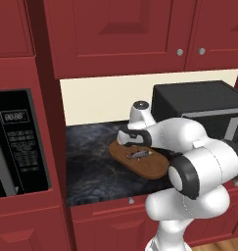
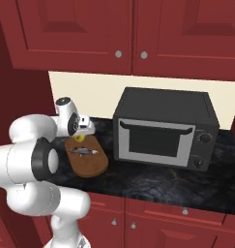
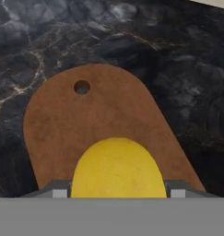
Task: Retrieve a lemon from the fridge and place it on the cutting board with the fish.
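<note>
A close look down at a dark marbled countertop with pale veins, which fills the upper part and both sides of the frame. A brown wooden cutting board with a rounded end lies on it, running from the upper left toward the lower right. A small round hole sits near the board's rounded end, at upper left of centre. At the bottom centre, a yellow lemon bulges up in front of the board, flanked by two small grey finger tips.
</note>
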